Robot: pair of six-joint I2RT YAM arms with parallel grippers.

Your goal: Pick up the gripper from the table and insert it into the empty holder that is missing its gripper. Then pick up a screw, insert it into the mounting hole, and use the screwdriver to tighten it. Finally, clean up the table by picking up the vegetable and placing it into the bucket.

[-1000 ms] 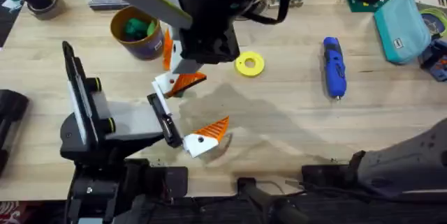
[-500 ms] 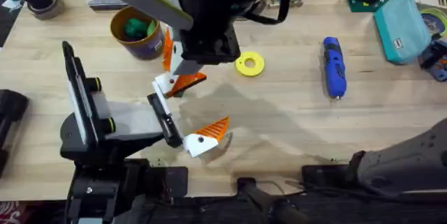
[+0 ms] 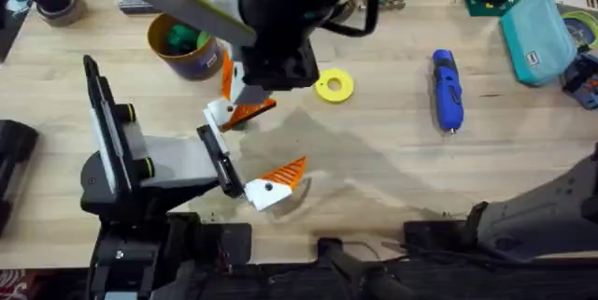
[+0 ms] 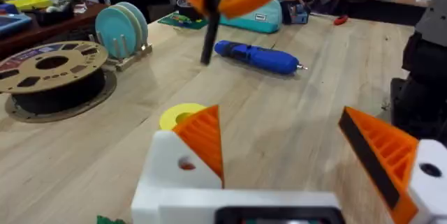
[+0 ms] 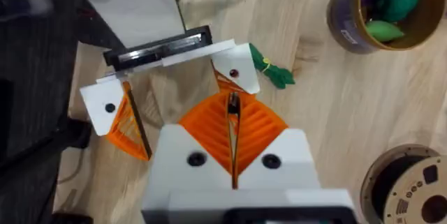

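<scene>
Wooden table (image 3: 374,178), one screwdriver (image 3: 447,89), one bucket (image 3: 183,46), perhaps one vegetable (image 5: 272,72).

Open tabletop beside screwdriver (image 3: 447,90)

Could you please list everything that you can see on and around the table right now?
bucket: one, dark purple, tan rim, far left; green lumps inside.
vegetable: one, dark green, on the table beside the left tool.
screwdriver: one, blue, right half.
disc: one, yellow, middle.
pouch: one, teal, far right.
filament spool: one, brown, far side.
left tool: one, white, orange pads, open, near left.
right tool: one, white, orange pads, shut, over the left tool.
</scene>
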